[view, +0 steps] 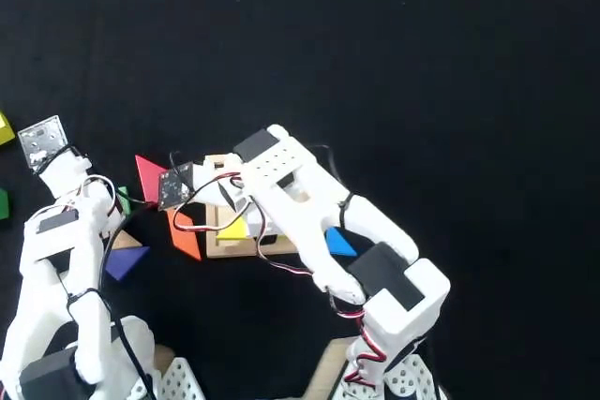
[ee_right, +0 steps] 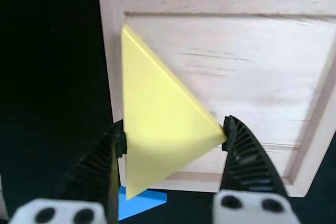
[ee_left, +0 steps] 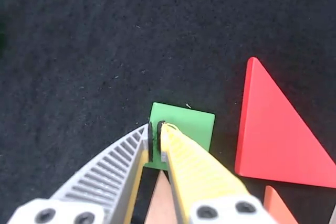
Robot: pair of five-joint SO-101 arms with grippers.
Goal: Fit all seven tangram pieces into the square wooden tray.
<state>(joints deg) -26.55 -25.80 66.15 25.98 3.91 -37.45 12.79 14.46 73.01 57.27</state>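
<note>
Between the fingers of the right gripper (ee_right: pixel 175 132) a yellow triangle (ee_right: pixel 152 114) is squeezed tight. A blue piece (ee_right: pixel 144 201) is seen by its near corner, and one corner of the square wooden tray (ee_right: pixel 236 61) is covered by the triangle. The fingers of the left gripper (ee_left: pixel 156 128) are pressed together on a green square (ee_left: pixel 190 123), and a red triangle (ee_left: pixel 273 135) is laid close by.

On the black table (view: pixel 422 72), the right arm (view: pixel 309 213) stretches over the wooden tray (view: pixel 220 248), with a yellow triangle (view: pixel 232 228) under it at the tray. An orange piece (view: pixel 186 233) lies just beside the tray, and a blue piece (view: pixel 339 244) on the other side. The left arm (view: pixel 66 231) stands to the left of a red triangle (view: pixel 148 175) and a purple triangle (view: pixel 125 264).
</note>
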